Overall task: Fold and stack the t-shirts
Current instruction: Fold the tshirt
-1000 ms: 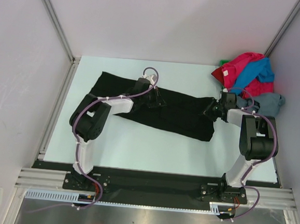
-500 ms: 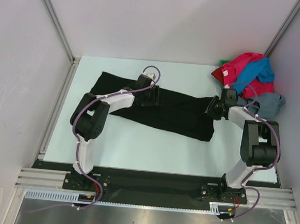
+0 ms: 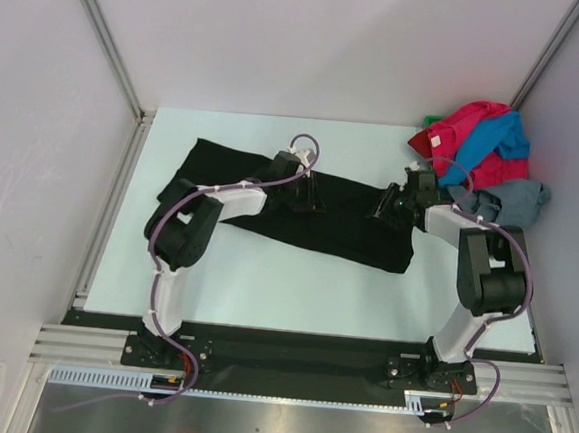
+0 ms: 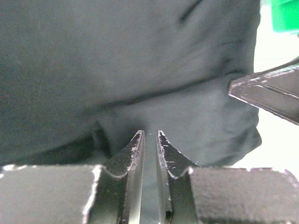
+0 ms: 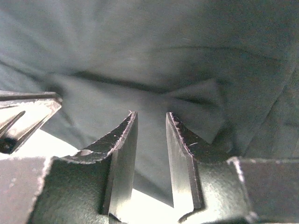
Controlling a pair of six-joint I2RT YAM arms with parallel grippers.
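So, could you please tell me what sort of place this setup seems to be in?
Probably a lab robot test cell: plain white panel walls on metal frame posts enclose a pale tabletop, with two robot arms bolted to a front rail and a black cloth t-shirt laid out.

The black t-shirt (image 3: 341, 231) lies spread out centrally; red-pink shirt (image 3: 465, 125), blue shirt (image 3: 498, 141), grey shirt (image 3: 519, 199) heaped far right.
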